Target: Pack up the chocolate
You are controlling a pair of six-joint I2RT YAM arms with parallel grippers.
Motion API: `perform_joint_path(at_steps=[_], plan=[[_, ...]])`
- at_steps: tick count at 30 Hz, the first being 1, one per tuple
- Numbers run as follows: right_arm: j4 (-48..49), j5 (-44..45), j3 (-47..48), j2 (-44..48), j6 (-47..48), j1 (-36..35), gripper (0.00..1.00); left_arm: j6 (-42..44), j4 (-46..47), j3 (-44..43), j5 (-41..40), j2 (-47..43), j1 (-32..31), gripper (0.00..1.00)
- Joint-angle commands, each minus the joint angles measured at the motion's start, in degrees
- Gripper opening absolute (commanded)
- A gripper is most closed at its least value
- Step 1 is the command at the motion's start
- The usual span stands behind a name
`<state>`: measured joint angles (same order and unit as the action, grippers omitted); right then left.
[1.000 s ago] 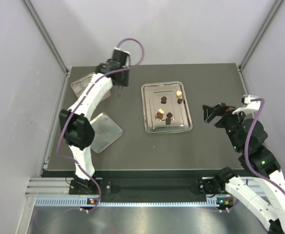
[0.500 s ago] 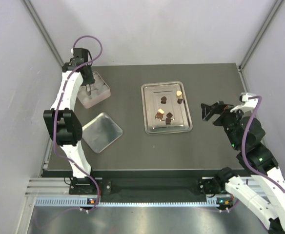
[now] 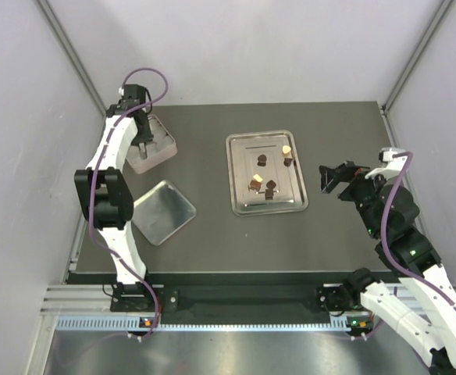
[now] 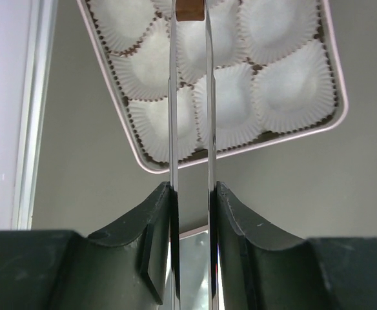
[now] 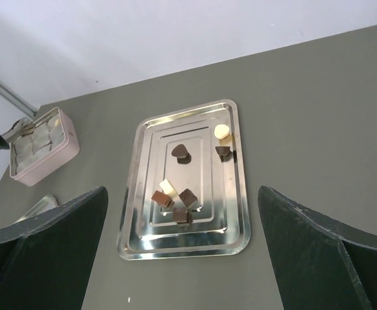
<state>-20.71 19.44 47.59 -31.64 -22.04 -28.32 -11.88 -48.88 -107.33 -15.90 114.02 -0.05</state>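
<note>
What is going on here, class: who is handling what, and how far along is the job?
The left gripper holds one brown chocolate between its thin fingers above the pink tin, whose visible paper cups look empty. Several more chocolates, dark, brown and cream, lie on the steel tray in the middle of the table. The right gripper hovers open beside the tray, holding nothing.

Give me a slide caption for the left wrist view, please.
Left hand holds a brown chocolate over the white paper cups of the pink tin.
</note>
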Motion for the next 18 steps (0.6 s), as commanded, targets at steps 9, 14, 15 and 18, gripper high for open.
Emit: perform_joint_path(at_steps=[9,14,15,18], plan=[[3.1,0.5,0.2,-0.5,1.1,0.1,1.0,1.5,2.5,-3.2,-3.3,4.0,1.4,0.38],[3.1,1.1,0.2,-0.4,1.6,0.1,1.0,1.9,2.6,-4.3,-3.3,4.6,1.4,0.41],[3.1,1.3,0.3,-0.4,1.6,0.1,1.0,2.0,2.7,-4.3,-3.2,4.7,1.4,0.42],[3.1,1.3,0.0,-0.4,1.6,0.0,1.0,2.5,2.9,-4.5,-3.2,4.8,1.5,0.46]])
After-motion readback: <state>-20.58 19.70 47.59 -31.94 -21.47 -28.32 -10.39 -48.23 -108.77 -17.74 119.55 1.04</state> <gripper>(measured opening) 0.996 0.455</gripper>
